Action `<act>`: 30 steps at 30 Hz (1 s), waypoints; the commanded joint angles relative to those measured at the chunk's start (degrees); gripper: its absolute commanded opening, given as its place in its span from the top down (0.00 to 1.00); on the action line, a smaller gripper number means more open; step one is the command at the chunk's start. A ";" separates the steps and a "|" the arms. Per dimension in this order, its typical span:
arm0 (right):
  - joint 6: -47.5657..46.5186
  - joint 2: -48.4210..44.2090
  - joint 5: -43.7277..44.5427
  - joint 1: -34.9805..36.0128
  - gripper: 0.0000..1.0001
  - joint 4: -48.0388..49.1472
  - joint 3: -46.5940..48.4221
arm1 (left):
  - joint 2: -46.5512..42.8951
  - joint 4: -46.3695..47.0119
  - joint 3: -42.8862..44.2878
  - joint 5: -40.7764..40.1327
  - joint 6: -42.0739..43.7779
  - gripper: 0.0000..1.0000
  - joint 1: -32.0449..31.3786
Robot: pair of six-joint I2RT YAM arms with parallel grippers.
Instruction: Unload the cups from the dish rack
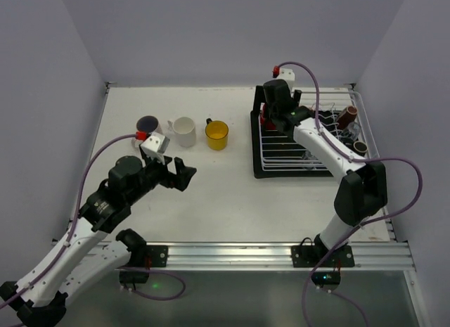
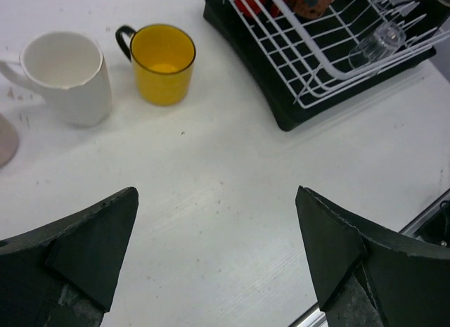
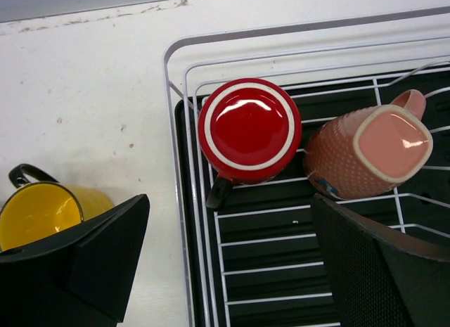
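The white wire dish rack [image 1: 330,157] sits on a black tray at the right. My right gripper [image 1: 274,117] hangs open over its far left corner. In the right wrist view the open gripper [image 3: 228,264] is just above an upside-down red cup [image 3: 249,130] and a pinkish-brown cup [image 3: 365,155] lying beside it in the rack [image 3: 172,95]. A dark brown cup [image 1: 348,117] lies at the rack's far right. A yellow cup [image 1: 216,135], a white cup [image 1: 184,131] and a cream cup with a dark inside [image 1: 148,124] stand on the table. My left gripper [image 1: 179,176] is open and empty above the table.
The left wrist view shows the white cup [image 2: 67,77], the yellow cup [image 2: 163,63], the rack's corner [image 2: 337,67] and a clear glass [image 2: 380,42] lying in it. Another brown cup [image 1: 360,145] lies at the rack's right side. The table's metal front rail [image 1: 281,255] runs along the near edge.
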 commanded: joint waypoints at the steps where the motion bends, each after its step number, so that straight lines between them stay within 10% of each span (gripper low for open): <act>1: -0.95 2.59 3.08 -1.01 0.01 -2.01 4.93 | -6.08 -2.98 -4.38 -1.55 -0.76 0.02 -0.18; 30: 3.44 21.14 -0.26 -5.84 0.06 -4.39 15.57 | -10.33 3.60 -10.81 7.32 0.38 0.00 5.00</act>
